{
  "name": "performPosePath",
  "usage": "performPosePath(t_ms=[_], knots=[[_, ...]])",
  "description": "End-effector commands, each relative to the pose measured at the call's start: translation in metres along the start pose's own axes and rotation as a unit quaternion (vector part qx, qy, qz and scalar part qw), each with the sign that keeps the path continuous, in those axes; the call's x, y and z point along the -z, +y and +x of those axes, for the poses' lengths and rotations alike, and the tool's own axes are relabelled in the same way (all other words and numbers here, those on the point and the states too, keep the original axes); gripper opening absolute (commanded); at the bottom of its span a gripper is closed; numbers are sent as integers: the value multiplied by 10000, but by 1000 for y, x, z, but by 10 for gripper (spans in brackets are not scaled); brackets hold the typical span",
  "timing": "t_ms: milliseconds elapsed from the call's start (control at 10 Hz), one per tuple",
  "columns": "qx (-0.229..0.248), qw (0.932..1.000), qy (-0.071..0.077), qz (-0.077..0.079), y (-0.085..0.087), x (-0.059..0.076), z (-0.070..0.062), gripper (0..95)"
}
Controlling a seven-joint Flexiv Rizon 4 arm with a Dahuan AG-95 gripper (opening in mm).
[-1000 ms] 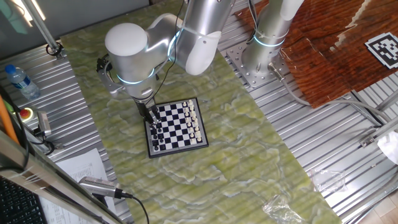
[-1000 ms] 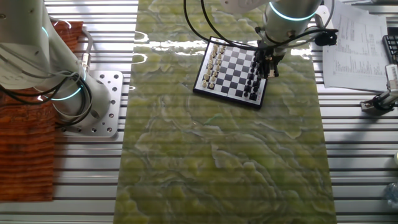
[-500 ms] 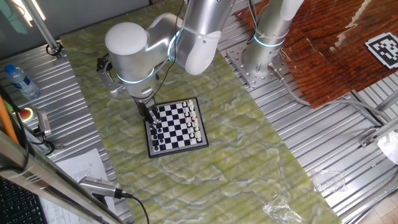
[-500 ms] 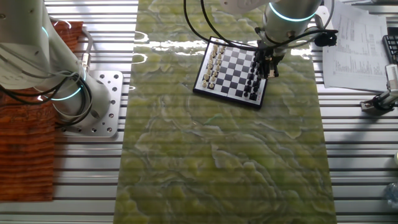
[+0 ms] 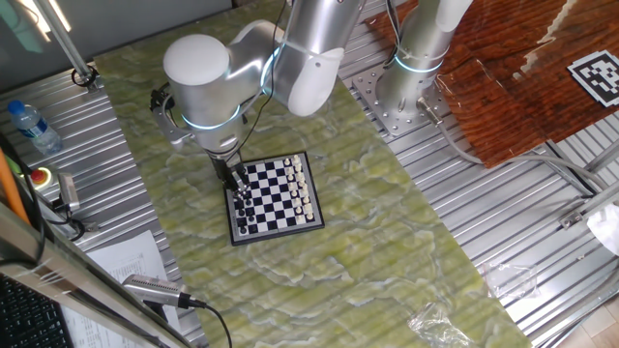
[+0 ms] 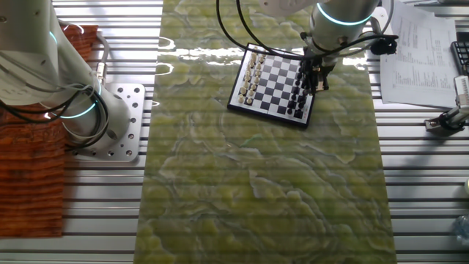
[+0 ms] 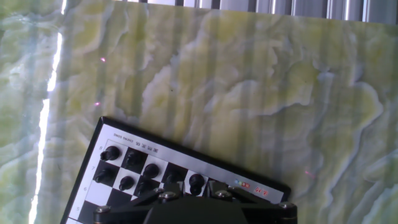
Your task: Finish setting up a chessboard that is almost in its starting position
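Note:
The chessboard (image 5: 280, 198) lies on the green marbled mat, with white pieces on one edge and black pieces on the other; it also shows in the other fixed view (image 6: 270, 81). My gripper (image 5: 236, 184) is low over the black-piece side of the board (image 6: 306, 78). In the hand view the board's dark frame (image 7: 186, 159) and several black pieces fill the bottom left. My gripper (image 7: 194, 186) has its two fingers close on either side of one black piece (image 7: 196, 181) in the row next to the frame. The fingertips are partly hidden by the hand body.
A second arm's base (image 5: 406, 92) stands behind the mat beside a brown cloth (image 5: 522, 77). A water bottle (image 5: 29, 126) and a red button (image 5: 41, 177) lie left. Papers (image 6: 418, 51) lie beside the board. A plastic bag (image 5: 435, 319) lies at the front.

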State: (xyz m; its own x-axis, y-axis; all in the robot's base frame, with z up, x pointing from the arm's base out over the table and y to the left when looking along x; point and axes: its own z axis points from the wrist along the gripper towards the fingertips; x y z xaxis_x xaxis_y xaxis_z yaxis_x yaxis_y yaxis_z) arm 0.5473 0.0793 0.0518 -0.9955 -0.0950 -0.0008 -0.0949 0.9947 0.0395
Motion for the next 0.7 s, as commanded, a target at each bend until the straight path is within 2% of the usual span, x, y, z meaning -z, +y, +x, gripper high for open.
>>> performPosePath(t_ms=[100, 700], knots=[[32, 10000, -5, 14, 0, 2, 0, 190], [8, 9999, -13, 120, 2, 16, -2, 190]])
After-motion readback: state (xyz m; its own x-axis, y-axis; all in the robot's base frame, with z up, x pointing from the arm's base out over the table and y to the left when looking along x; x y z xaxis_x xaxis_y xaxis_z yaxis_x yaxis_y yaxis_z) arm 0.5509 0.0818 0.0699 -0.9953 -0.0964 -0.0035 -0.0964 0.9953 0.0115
